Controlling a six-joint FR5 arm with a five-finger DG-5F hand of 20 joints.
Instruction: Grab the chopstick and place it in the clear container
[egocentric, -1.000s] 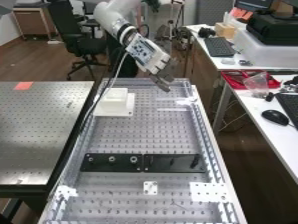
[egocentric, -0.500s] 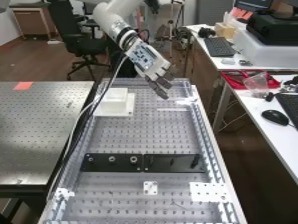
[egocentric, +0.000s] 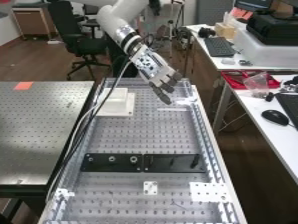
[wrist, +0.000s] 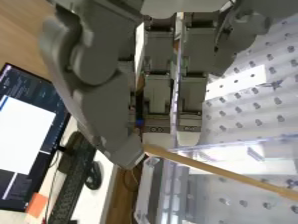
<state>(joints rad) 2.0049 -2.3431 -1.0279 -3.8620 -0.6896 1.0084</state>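
I have the hand (egocentric: 159, 80) above the far part of the bench (egocentric: 153, 135), with the chopstick (wrist: 229, 175) at the tip of the thumb (wrist: 110, 115). The fingers (wrist: 157, 95) look long and only slightly bent, yet I read the thumb as closed in on one end of the stick, pinching it. The rest slants out past the fingertips, in front of the clear edges I take for the clear container (wrist: 269, 143); I can't tell whether any of it is over the opening.

I expect it to handle as next to nothing in weight: stiff, not fragile, but thin and smooth enough to roll or swivel between the pads. Being held by one end leaves a long free length that could swing or knock the rim, so I'd keep the pinch firm and turn slowly. For a fresh hold, I'd go nearer the middle, where it would balance.

To look at, it's a straight, slim rod in plain light tan, probably wood, a little narrower at the pinched end, with a small darker mark towards the other.
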